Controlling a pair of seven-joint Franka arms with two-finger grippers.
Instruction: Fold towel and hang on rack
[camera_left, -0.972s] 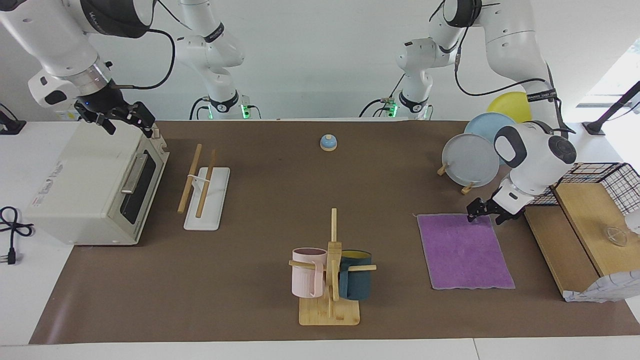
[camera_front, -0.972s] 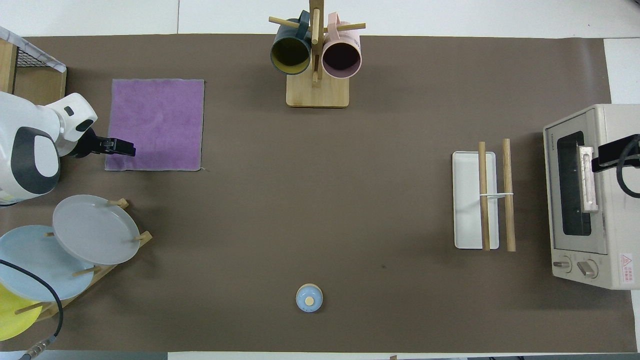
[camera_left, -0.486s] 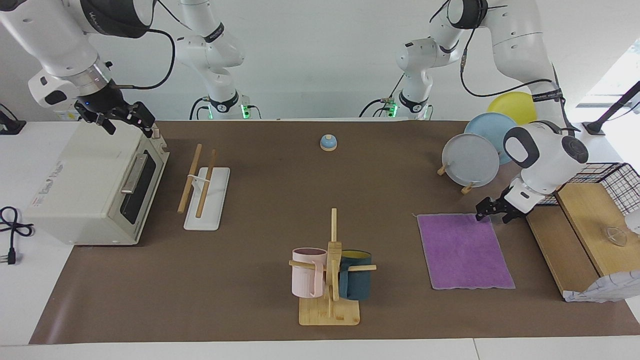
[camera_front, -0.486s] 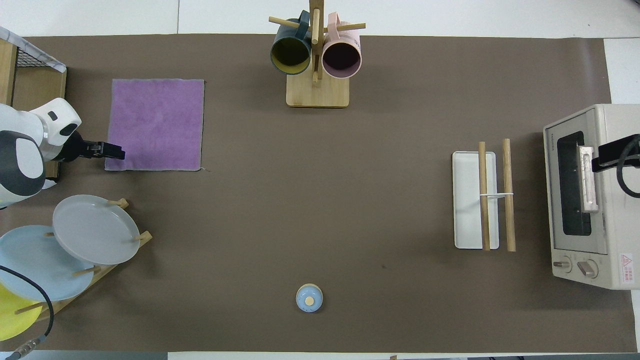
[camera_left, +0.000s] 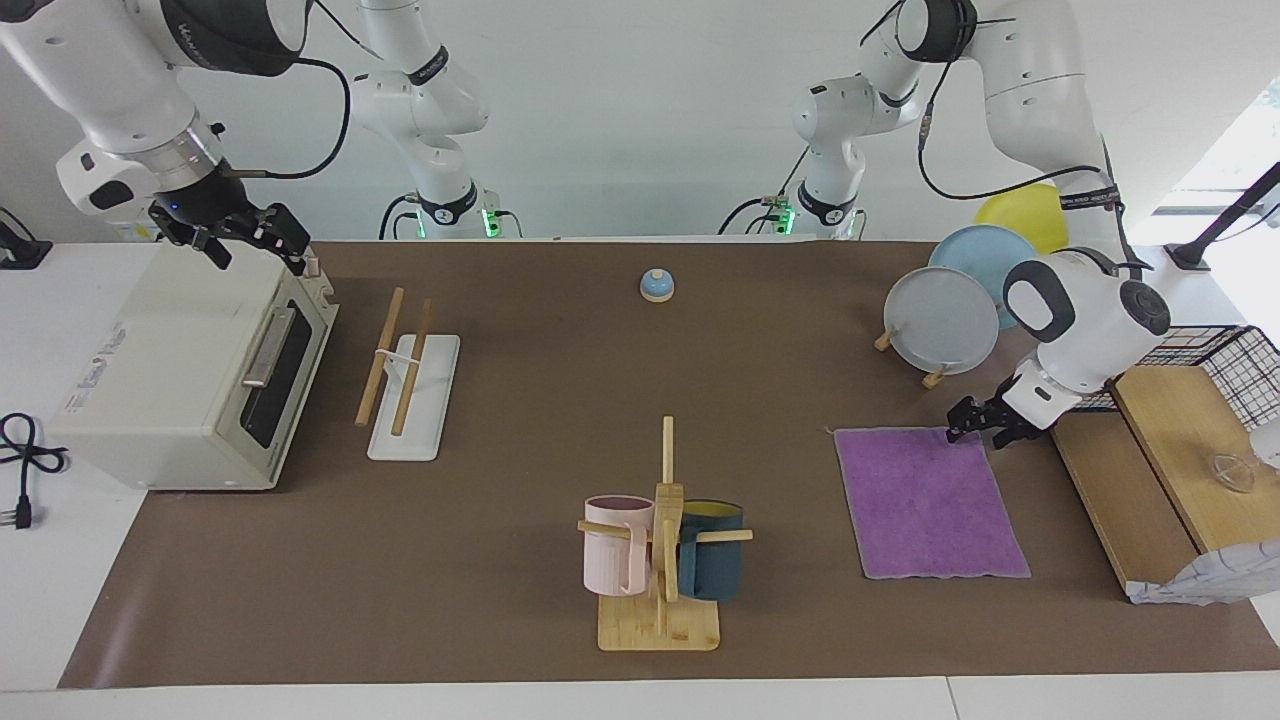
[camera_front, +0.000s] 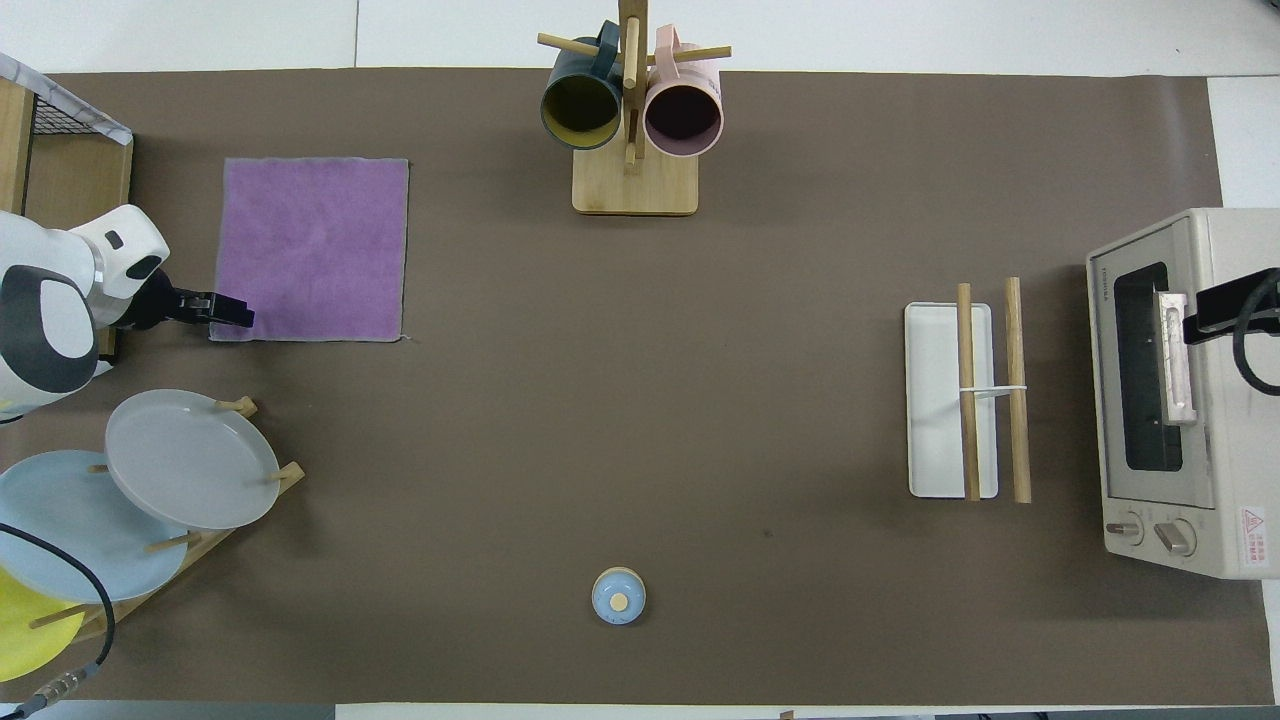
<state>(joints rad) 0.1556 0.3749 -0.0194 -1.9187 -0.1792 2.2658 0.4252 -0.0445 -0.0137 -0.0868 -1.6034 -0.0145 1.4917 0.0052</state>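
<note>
Overhead listing: towel (camera_front: 312, 248), purple face up, flat at ten o'clock on surface (camera_front: 640, 420); left tool (camera_front: 240, 312) at its eight-o'clock corner, opening impossible to tell; rack (camera_front: 935, 400) at three o'clock; right tool (camera_left: 255, 245), spread wide, empty, waiting over toaster oven (camera_left: 170, 370).

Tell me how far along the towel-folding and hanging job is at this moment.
Nothing looks done yet: the towel lies flat and unfolded, purple face up, at the left arm's end of the table. In hand: the left gripper is low at the towel's corner nearest the robots, no grip visible. Left to do: fold it and hang it on the rack, which is bare. The right gripper waits over the toaster oven.
</note>
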